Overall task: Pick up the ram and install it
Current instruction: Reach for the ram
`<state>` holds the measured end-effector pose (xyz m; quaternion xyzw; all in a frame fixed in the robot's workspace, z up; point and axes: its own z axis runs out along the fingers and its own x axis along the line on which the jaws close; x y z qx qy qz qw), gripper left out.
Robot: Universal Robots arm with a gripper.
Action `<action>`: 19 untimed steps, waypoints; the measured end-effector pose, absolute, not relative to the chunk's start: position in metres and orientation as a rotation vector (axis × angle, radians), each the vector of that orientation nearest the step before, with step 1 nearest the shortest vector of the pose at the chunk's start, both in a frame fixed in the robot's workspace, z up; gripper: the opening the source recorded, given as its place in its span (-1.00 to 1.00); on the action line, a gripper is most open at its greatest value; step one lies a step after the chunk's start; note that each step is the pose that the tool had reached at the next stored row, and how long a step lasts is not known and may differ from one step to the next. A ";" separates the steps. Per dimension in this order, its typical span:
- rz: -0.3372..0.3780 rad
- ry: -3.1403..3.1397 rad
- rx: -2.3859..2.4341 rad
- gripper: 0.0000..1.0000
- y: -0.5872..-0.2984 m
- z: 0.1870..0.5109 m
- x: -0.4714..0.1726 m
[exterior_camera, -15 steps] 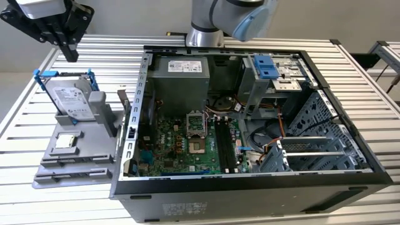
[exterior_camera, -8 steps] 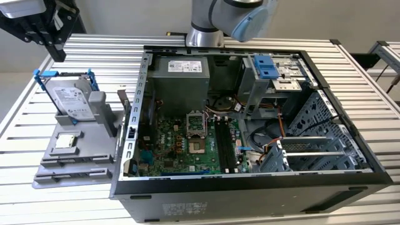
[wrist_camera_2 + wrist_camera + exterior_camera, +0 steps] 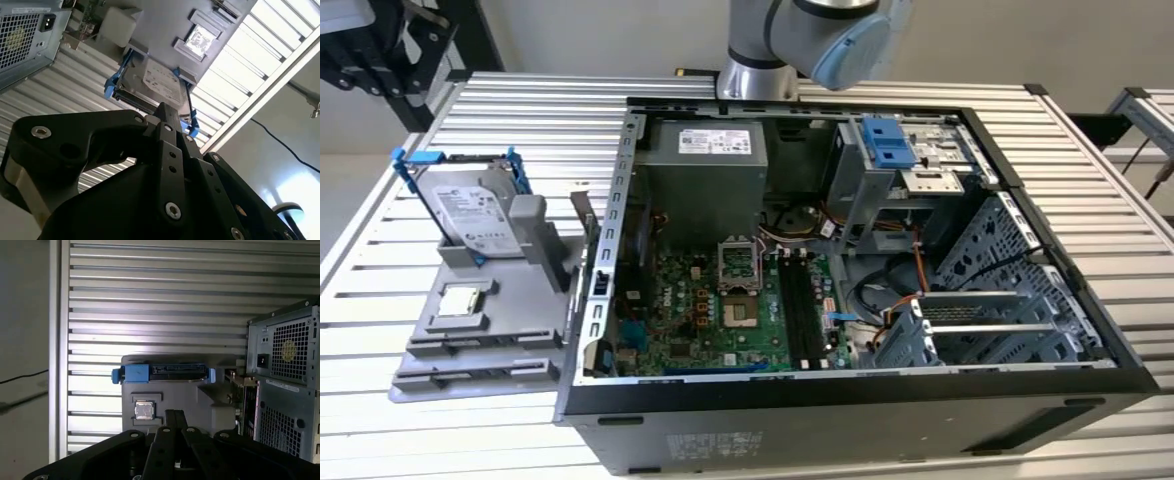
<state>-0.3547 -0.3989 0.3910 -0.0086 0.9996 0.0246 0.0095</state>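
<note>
The ram [image 3: 583, 226] is a thin dark stick standing on edge in the grey holder [image 3: 480, 345], right beside the open computer case's wall. In the first wrist view its board edge [image 3: 242, 382] shows between the holder and the case. My gripper [image 3: 174, 413] hangs high above the holder, well apart from the ram, with its black fingers together and nothing between them. In the second wrist view the gripper [image 3: 167, 108] points down toward the holder. The motherboard [image 3: 720, 300] lies in the case with its long black slots [image 3: 798, 300].
A silver hard drive [image 3: 464, 210] in a blue frame stands in the holder, with a small square chip [image 3: 460, 300] lying in front of it. The open case [image 3: 854, 395] takes up the middle of the slatted metal table [image 3: 520, 110]. The arm's base [image 3: 761, 70] rises behind the case.
</note>
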 end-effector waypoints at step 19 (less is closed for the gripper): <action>0.077 3.123 -0.027 -1.00 -0.444 0.391 -0.355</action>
